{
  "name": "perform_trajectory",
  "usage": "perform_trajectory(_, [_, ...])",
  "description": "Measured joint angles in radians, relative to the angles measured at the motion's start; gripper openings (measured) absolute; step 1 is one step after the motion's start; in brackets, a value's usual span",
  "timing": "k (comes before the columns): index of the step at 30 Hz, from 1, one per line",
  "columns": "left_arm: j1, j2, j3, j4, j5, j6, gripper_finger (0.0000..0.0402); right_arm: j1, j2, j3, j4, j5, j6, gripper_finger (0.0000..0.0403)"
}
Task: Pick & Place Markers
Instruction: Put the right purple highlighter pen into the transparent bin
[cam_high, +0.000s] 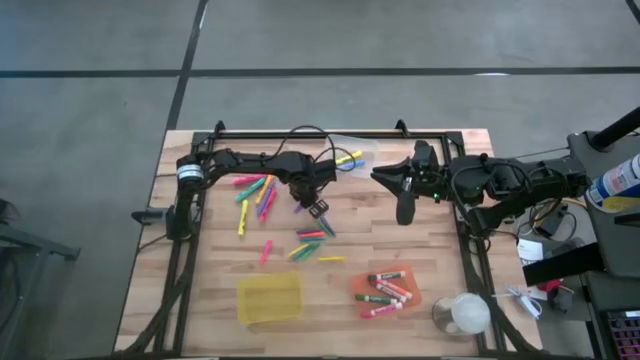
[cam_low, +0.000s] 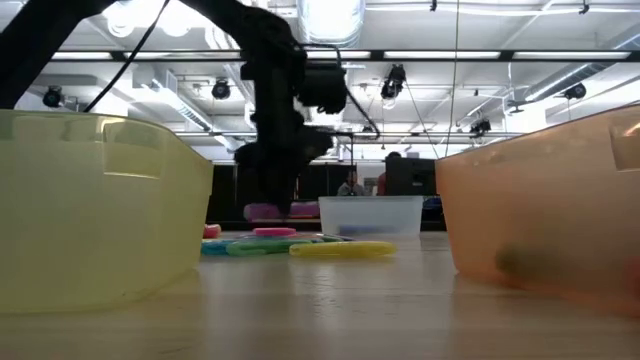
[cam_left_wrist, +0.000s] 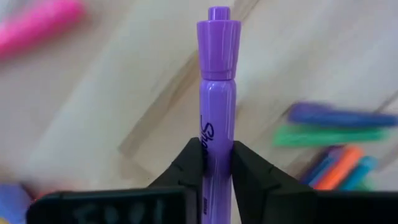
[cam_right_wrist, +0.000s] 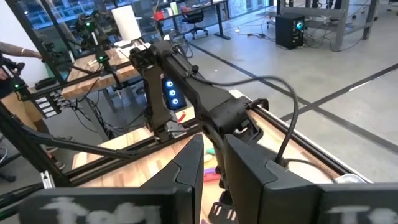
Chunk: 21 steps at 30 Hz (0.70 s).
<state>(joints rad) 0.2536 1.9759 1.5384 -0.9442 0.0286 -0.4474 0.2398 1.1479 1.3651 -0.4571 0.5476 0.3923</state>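
Observation:
Loose markers lie on the wooden table: a group (cam_high: 255, 190) beside my left arm and another (cam_high: 310, 245) nearer the bins. Five or so lie in the orange bin (cam_high: 412, 300), and a yellow one (cam_high: 348, 158) lies at the clear bin (cam_high: 362, 146). My left gripper (cam_high: 316, 207) points down over the table's middle, shut on a purple marker (cam_left_wrist: 217, 93). My right gripper (cam_high: 403, 212) hovers to the right of it, holding nothing, its fingers (cam_right_wrist: 213, 155) a narrow gap apart. My left gripper (cam_left_wrist: 217, 158) pinches the purple marker's barrel (cam_left_wrist: 217, 134) between its two fingers, coming from above. The marker lies across the fingers. Its capped end (cam_left_wrist: 217, 34) sticks out sideways from the fingertips. Whether that end touches the wood, I cannot tell.
The yellow bin (cam_high: 268, 297) sits at the near edge beside the orange bin; in the low view they rise on the left (cam_low: 100, 210) and right (cam_low: 540, 210). A round clear container (cam_high: 462, 315) stands at the near right corner. A black frame (cam_high: 300, 133) borders the table.

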Motion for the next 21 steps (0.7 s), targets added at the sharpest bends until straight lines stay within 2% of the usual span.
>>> perform_trajectory(6, [0.021,0.000,0.155,-0.003,-0.002,0.090,0.0058,0.000,0.000,0.000,0.000,0.003,0.000,0.0057])
perform_trajectory(11, [0.062,0.000,0.271,0.007,-0.046,0.170,0.0058,0.000,0.000,0.000,0.002,0.004,0.000,0.0057])
perform_trajectory(16, [0.118,0.000,0.329,0.077,-0.049,0.250,0.0058,0.000,0.000,0.000,0.013,0.005,-0.008,0.0057])
perform_trajectory(21, [0.174,0.004,0.335,0.180,-0.049,0.264,0.0058,0.000,0.000,0.000,0.029,0.005,-0.012,0.0057])
